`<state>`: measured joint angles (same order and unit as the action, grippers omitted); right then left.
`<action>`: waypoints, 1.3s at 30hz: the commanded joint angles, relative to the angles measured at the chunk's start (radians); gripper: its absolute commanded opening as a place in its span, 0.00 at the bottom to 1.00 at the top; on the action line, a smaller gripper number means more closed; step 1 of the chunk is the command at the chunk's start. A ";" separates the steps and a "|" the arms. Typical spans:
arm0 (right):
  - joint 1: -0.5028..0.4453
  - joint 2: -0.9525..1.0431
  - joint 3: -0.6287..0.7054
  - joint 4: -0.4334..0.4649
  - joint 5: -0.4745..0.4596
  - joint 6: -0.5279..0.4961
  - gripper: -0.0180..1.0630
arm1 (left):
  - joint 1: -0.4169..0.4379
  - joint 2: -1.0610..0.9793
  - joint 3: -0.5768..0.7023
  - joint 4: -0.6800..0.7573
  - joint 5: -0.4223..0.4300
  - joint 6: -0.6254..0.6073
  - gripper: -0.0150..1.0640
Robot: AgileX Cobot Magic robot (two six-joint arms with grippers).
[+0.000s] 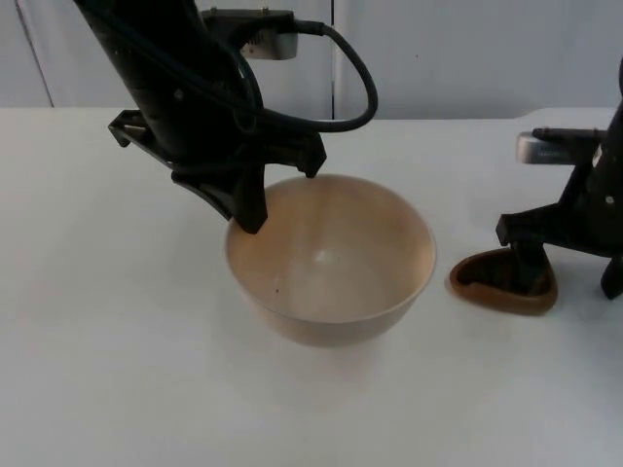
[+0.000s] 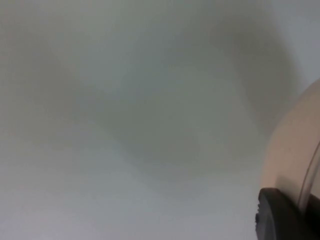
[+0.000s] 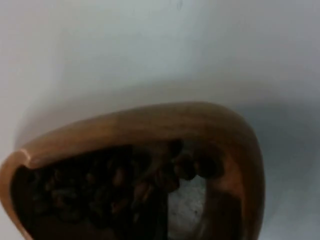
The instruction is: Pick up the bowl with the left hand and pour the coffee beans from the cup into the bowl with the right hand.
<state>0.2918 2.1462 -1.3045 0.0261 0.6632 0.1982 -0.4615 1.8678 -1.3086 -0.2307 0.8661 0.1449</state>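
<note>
Gripping bowl (image 1: 331, 258) rim (left gripper (image 1: 282, 199))

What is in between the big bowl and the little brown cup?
Nothing. In the top view, just a bare strip of white table separates the bowl from the cup of coffee beans; they do not touch.

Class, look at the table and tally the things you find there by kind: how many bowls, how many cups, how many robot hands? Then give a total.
Bowls: 1, the cream bowl
Cups: 1, the brown cup, coffee beans inside
Robot hands: 2, left hand at the bowl's rim, right hand at the cup
Total: 4
</note>
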 commanded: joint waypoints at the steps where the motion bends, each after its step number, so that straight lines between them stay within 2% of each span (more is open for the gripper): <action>1: -0.003 -0.011 0.012 0.002 -0.028 -0.009 0.78 | -0.005 -0.003 -0.003 -0.016 -0.006 -0.001 0.01; 14: 0.003 -0.011 0.010 -0.055 -0.036 0.003 0.77 | -0.005 -0.003 -0.003 -0.018 -0.008 -0.001 0.01; 18: 0.041 -0.011 0.010 -0.161 -0.033 0.075 0.77 | -0.005 -0.003 -0.003 -0.018 -0.008 -0.001 0.01; 29: 0.055 -0.011 0.010 -0.173 -0.032 0.099 0.75 | -0.005 -0.003 -0.003 -0.019 -0.002 -0.001 0.01; 31: 0.055 -0.011 0.010 -0.173 -0.032 0.101 0.70 | -0.005 -0.003 -0.003 -0.019 0.002 -0.001 0.01; 33: 0.055 -0.011 0.010 -0.173 -0.032 0.104 0.60 | -0.005 -0.003 -0.003 -0.019 0.006 -0.001 0.01; 39: 0.055 -0.011 0.010 -0.173 -0.038 0.104 0.56 | -0.005 -0.003 -0.003 -0.019 0.010 -0.001 0.01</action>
<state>0.3437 2.1423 -1.3021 -0.1349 0.6294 0.2978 -0.4615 1.8678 -1.3086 -0.2345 0.8709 0.1449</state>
